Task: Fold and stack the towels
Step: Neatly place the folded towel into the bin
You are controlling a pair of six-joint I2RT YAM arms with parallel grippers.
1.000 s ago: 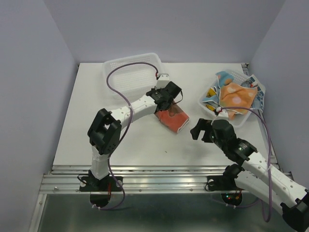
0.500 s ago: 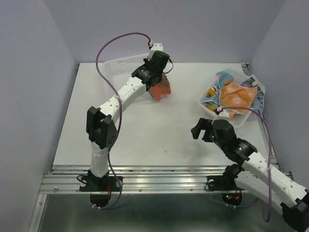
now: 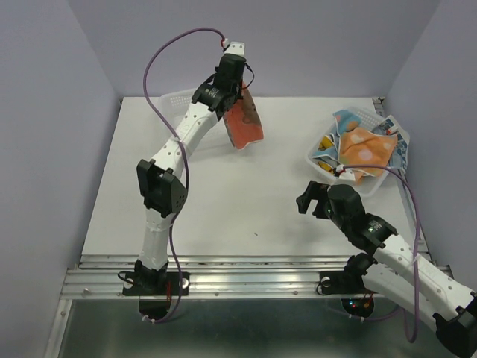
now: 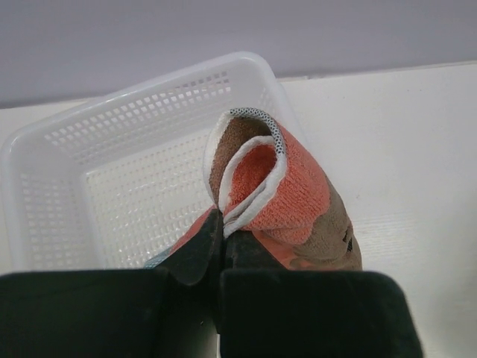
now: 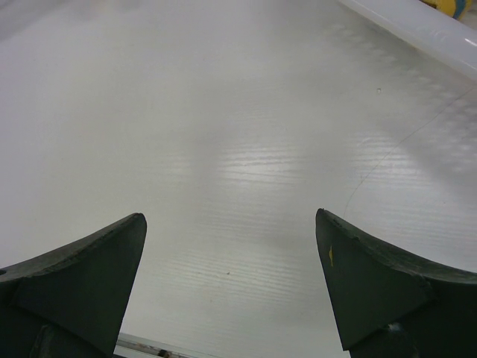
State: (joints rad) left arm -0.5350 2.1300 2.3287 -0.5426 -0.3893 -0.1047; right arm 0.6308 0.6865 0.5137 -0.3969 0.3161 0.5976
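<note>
Left fingers (image 4: 195, 257), clamped on the folded red-orange towel (image 4: 291, 198) near the basket (image 4: 89, 142) at the far edge of the counter (image 3: 223, 209), should lower it flat before releasing; right fingers (image 5: 78, 272) wait apart.

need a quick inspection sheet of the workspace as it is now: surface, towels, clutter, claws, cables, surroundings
surface: white table, bare in the middle, one small dark speck
job's things: red-orange towel hangs folded from the left claw, off the table, by the left basket; other towels piled loose in the right basket
clutter: left basket, white, perforated, at the far edge; right basket, far right
grippers: left claw shut on the red-orange towel; right claw open, over bare table
cables: left cable loops high in the air; right cable passes the right basket
surroundings: plain walls on three sides; metal rail at the near edge
</note>
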